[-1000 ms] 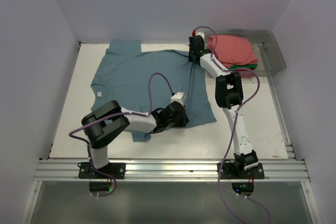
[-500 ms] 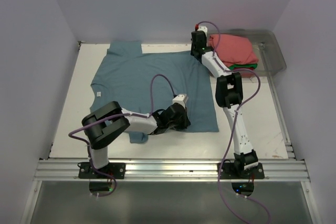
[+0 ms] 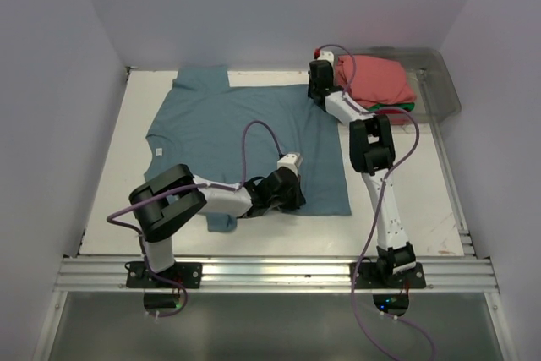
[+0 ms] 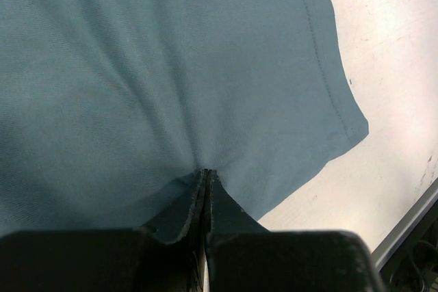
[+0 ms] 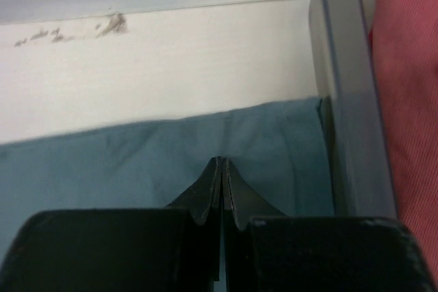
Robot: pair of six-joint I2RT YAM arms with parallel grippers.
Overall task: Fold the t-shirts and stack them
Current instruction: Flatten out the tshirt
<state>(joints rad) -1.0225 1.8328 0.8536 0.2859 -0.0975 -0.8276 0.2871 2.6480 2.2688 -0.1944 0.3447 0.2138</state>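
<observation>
Pinching thin folds of the slate-blue tee [image 3: 228,128] spread on the bench [image 3: 397,209], left claw [image 4: 205,177] & right claw [image 5: 222,163] are clamped shut; uneven pull could slip cloth, skewing the fold.

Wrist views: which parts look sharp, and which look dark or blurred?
Left wrist view: the slate-blue cotton t-shirt shows sharp hem stitching; the shut black left gripper is dark, featureless. Right wrist view: softer; the shut right gripper is dark, the salmon-pink folded t-shirt slightly blurred.
</observation>
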